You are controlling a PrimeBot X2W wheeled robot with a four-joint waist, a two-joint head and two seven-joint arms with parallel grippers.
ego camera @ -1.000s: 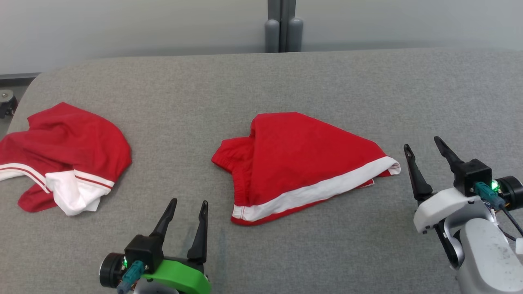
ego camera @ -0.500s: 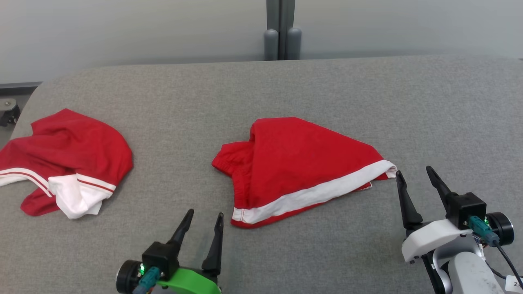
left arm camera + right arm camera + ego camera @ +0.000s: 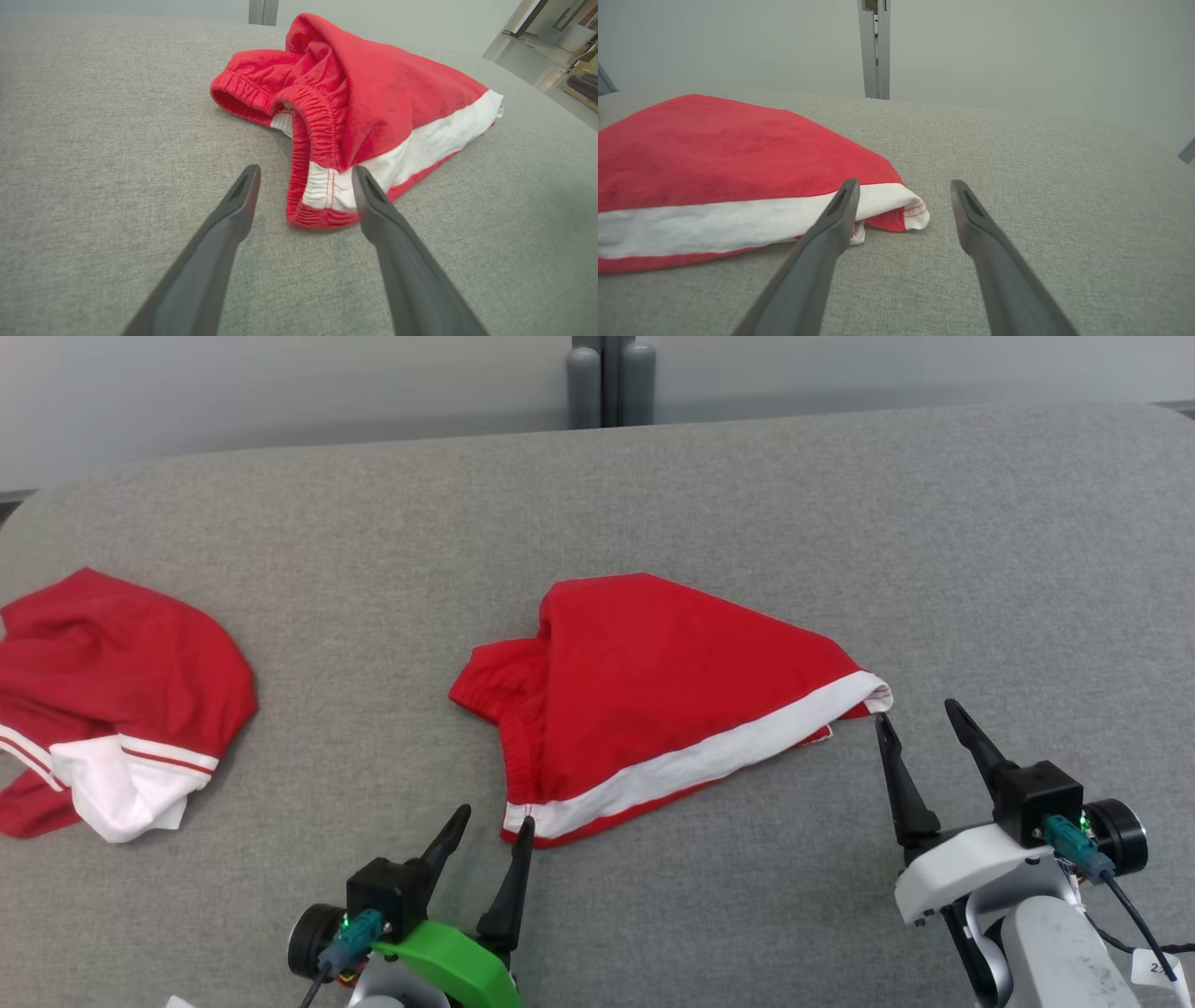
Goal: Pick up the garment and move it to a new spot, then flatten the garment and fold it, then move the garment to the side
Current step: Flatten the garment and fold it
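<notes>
A red garment with a white band along its near edge lies folded in the middle of the grey padded table. My left gripper stands open at its near left corner. In the left wrist view the elastic waistband corner of the garment sits just beyond and between the fingertips of that gripper. My right gripper is open at the garment's right tip. In the right wrist view the white-banded tip of the garment lies by the left finger of that gripper.
A second red and white garment lies crumpled at the table's left edge. A grey post stands behind the table against a pale wall. Bare grey surface stretches to the right and behind the folded garment.
The head camera has shifted. My left gripper has come down and right to the garment's near left corner. My right gripper has drawn nearer and left, now just below the right tip.
</notes>
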